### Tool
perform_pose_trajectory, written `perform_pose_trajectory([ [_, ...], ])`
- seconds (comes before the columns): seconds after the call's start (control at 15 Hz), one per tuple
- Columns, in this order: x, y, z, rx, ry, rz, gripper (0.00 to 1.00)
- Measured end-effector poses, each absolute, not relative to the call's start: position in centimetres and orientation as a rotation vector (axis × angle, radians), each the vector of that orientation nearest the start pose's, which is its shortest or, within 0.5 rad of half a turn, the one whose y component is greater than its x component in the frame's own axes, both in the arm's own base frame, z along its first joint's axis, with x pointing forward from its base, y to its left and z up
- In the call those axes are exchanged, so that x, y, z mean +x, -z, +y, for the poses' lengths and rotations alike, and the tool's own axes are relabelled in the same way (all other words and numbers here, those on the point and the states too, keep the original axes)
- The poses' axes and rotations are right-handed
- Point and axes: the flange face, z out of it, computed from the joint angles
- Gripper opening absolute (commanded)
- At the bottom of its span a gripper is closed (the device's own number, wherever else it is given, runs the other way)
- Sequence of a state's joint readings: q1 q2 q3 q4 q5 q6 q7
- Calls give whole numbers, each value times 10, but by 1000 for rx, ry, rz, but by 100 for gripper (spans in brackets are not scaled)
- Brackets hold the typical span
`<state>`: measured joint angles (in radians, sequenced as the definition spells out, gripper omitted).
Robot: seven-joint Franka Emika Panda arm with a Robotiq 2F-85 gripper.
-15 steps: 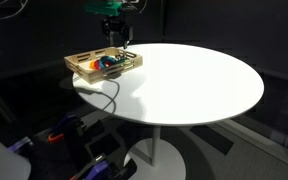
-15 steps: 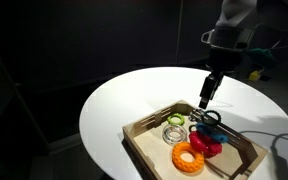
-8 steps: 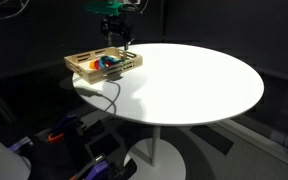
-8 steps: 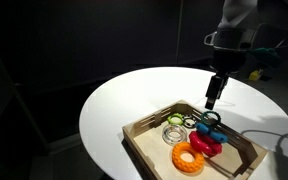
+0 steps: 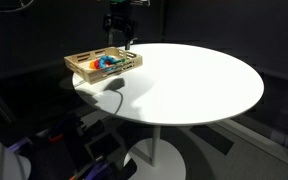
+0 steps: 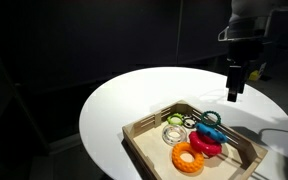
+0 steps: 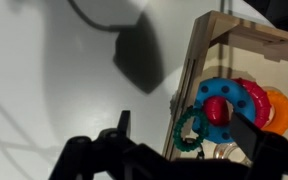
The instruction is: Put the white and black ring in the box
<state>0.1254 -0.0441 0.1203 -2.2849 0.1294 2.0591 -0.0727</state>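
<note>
The box [image 6: 144, 150] is a shallow light-wood tray at the table's edge, also in the wrist view [image 7: 199, 55] and in an exterior view [image 5: 79, 68]. It holds blue [image 6: 214, 131], red and orange pieces. The white and black ring [image 6: 206, 118], small with dark and pale segments, lies flat inside by the blue piece. It looks greenish in the wrist view [image 7: 189, 128], just inside the tray wall. My gripper [image 6: 234, 92] hangs well above the tray's far side, open and empty, apart from the ring. Its fingers [image 7: 184, 135] are spread wide.
A clear ring [image 6: 174, 131] lies in the tray's far left part. The round white table [image 6: 124, 105] stands on a pedestal, with dark surroundings on all sides. A cable's shadow falls on the table near the tray.
My gripper has risen from just over the ring in the tray and moved away to the side. The ring stays lying in the tray.
</note>
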Motion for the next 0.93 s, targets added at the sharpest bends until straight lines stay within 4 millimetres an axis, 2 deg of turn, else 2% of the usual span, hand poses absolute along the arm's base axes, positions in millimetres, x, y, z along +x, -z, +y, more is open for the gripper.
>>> perform_pose_trajectory([
  [0.27, 467, -378, 104, -3044, -333, -297, 100],
  [0.73, 456, -431, 57, -3143, -308, -184, 100],
  [0.93, 452, -448, 46, -3160, -303, -163, 100],
])
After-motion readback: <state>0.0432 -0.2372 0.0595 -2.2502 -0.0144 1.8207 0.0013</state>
